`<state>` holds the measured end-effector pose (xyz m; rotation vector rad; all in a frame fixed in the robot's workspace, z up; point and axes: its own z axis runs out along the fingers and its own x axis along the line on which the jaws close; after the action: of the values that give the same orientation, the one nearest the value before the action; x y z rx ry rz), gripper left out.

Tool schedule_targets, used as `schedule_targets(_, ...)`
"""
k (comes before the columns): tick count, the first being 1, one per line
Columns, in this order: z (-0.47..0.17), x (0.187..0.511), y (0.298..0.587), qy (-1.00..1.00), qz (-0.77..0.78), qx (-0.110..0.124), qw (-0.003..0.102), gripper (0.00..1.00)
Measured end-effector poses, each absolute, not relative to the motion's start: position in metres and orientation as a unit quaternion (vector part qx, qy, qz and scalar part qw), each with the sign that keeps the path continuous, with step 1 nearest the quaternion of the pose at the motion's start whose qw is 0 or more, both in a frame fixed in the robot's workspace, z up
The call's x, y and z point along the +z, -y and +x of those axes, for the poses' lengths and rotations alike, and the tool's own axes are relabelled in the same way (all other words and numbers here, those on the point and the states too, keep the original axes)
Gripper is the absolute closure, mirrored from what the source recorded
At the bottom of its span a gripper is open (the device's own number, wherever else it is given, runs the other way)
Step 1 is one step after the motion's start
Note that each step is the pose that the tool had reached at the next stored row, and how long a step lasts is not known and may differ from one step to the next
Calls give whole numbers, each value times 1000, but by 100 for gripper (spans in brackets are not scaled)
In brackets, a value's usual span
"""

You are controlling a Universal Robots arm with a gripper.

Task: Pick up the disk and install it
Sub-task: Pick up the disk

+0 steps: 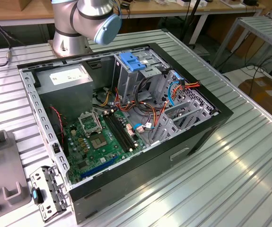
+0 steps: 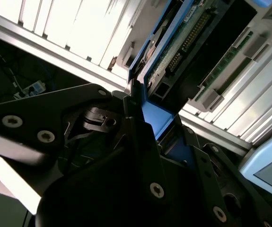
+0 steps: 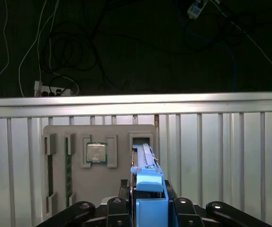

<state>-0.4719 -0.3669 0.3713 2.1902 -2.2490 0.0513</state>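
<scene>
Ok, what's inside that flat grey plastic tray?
In the first wrist view the tray holds a square silver processor chip and green memory sticks; the blue-railed hard disk covers another pocket's inside.

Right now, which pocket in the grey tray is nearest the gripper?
The end pocket, at the tip of the disk the gripper clamps. The next pocket holds a square chip; the narrow slots lie farther off.

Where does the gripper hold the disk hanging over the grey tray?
Probably across its two broad faces, just below the blue rail on its top edge, pointing straight down from above. The disk hangs from the gripper over the grey tray, so the fingers hide its upper part and leave the lower end free.
</scene>
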Motion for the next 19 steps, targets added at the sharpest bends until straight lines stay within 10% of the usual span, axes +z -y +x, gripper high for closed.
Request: schedule_targets(19,-472,390,367,716,698,16,1,63)
